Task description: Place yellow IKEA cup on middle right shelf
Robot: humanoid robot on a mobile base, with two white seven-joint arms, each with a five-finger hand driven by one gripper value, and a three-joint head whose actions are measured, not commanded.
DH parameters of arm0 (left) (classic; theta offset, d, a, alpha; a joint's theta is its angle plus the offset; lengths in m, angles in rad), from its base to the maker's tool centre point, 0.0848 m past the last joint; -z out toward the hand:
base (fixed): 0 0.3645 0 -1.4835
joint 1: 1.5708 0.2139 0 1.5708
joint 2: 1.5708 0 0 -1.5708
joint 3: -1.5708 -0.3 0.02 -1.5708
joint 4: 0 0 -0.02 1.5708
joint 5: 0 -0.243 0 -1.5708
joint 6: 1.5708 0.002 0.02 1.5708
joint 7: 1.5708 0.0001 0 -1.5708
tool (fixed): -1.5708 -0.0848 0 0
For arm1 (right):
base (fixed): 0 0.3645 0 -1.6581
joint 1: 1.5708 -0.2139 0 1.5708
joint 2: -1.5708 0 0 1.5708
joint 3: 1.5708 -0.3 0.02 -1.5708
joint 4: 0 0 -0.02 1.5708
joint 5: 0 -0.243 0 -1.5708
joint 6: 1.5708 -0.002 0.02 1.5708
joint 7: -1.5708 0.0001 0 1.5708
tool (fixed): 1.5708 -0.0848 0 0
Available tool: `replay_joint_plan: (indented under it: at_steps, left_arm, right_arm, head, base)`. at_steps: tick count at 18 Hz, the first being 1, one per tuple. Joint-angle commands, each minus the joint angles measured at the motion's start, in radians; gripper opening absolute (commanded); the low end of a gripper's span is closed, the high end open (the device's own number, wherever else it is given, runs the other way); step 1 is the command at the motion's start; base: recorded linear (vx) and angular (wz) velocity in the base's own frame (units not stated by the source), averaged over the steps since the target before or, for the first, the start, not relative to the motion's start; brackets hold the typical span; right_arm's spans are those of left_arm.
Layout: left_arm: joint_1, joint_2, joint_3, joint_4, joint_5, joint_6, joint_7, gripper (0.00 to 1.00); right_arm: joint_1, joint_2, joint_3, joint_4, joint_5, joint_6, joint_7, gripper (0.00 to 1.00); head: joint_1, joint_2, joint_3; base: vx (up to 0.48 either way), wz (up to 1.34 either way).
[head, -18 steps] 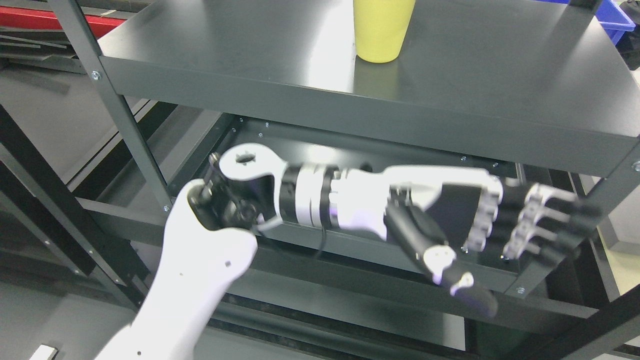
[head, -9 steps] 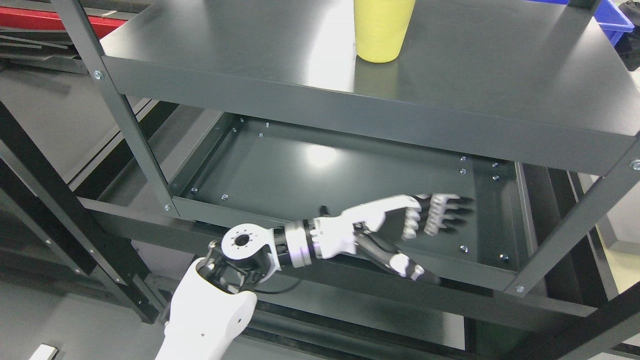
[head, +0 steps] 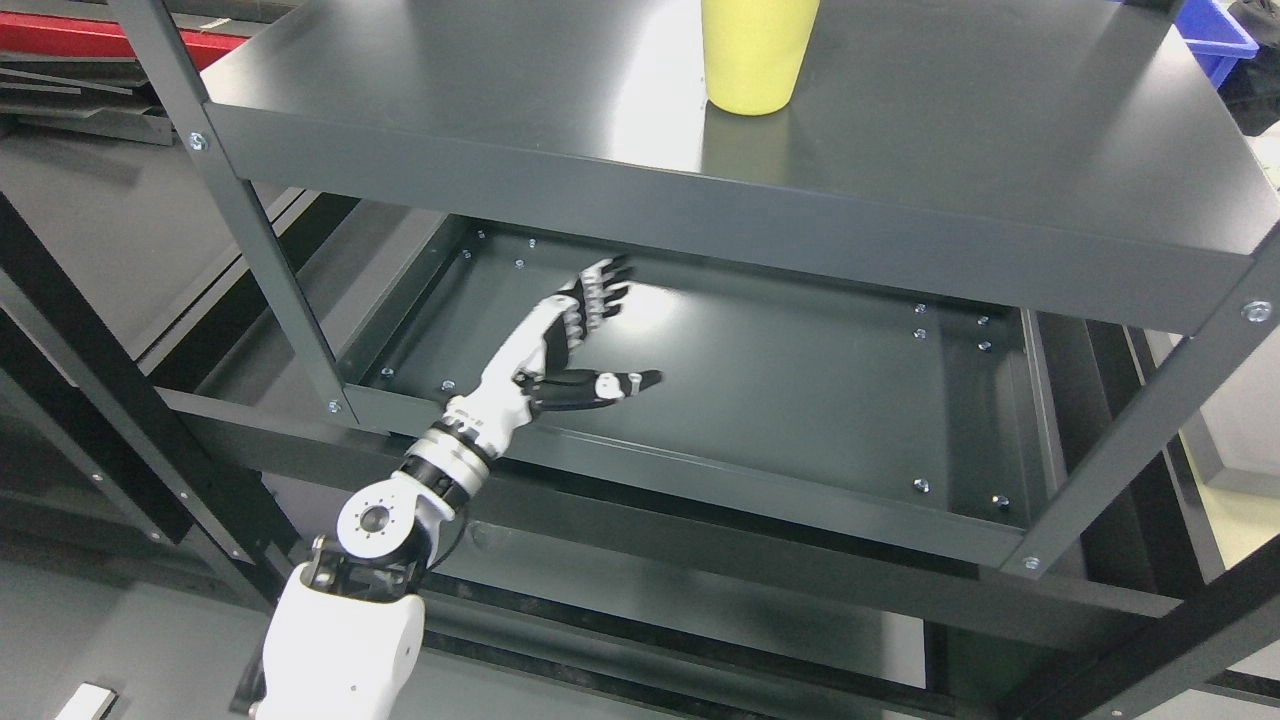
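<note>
The yellow IKEA cup [head: 756, 58] is standing on the upper shelf [head: 950, 140] of a dark grey metal rack, near the top edge of the head view, with its upper part running out of frame so the rim is not showing. Its wall is plain, matte yellow and tapering slightly toward the base, and it is casting a faint reflection on the glossy shelf surface just in front of it. It is sitting upright, its long axis vertical, with its base flat on the shelf. Below it, the lower shelf [head: 800, 420] is lying open, a shallow tray with screw heads along its border. The left robot hand [head: 572, 340] is hovering over the left portion of that lower shelf, well apart from the cup and holding nothing. Its fingers [head: 600, 290] are extending nearly straight toward the back of the rack, while the thumb [head: 610, 384] is sticking out to the right. The white forearm [head: 340, 640] is rising from the bottom left.
</note>
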Motion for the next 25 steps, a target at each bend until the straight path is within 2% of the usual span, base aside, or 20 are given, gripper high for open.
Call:
replay_joint_plan:
  at_steps: [1, 3, 6, 11, 14, 20, 25]
  left_arm:
    - [0.069, 0.018, 0.122, 0.024, -0.064, -0.013, 0.055, 0.99]
    - [0.082, 0.018, 0.042, -0.019, -0.061, -0.020, 0.090, 0.99]
    - [0.120, 0.018, -0.058, -0.093, -0.058, -0.020, 0.222, 0.99]
    - [0.114, 0.018, -0.154, -0.116, -0.003, -0.052, 0.222, 0.97]
    - [0.114, 0.018, -0.132, -0.111, 0.013, -0.043, 0.186, 0.98]
    - [0.154, 0.018, 0.064, -0.114, 0.013, -0.052, 0.156, 0.99]
    - [0.201, 0.018, 0.099, -0.113, 0.011, -0.046, 0.184, 0.99]
  right_arm:
    - [0.014, -0.017, 0.017, 0.000, -0.025, 0.001, -0.004, 0.99]
    - [0.014, -0.017, 0.017, 0.000, -0.025, 0.001, -0.004, 0.99]
    - [0.014, -0.017, 0.017, 0.000, -0.025, 0.001, -0.004, 0.99]
    - [0.014, -0.017, 0.017, -0.002, -0.025, 0.001, -0.004, 0.99]
    - [0.014, -0.017, 0.017, 0.000, -0.025, 0.001, -0.004, 0.99]
    - [0.014, -0.017, 0.017, 0.000, -0.025, 0.001, -0.004, 0.99]
    - [0.014, -0.017, 0.017, 0.000, -0.025, 0.001, -0.004, 0.99]
  head:
    - [0.0000, 0.000, 0.000]
    - [0.0000, 0.000, 0.000]
    - [0.0000, 0.000, 0.000]
    - [0.0000, 0.000, 0.000]
    - [0.0000, 0.000, 0.000]
    - [0.0000, 0.000, 0.000]
    - [0.0000, 0.000, 0.000]
  base:
    - [-0.022, 0.00]
    - [0.000, 0.00]
    - [0.000, 0.00]
    - [0.000, 0.00]
    - [0.000, 0.00]
    - [0.000, 0.00]
    - [0.000, 0.00]
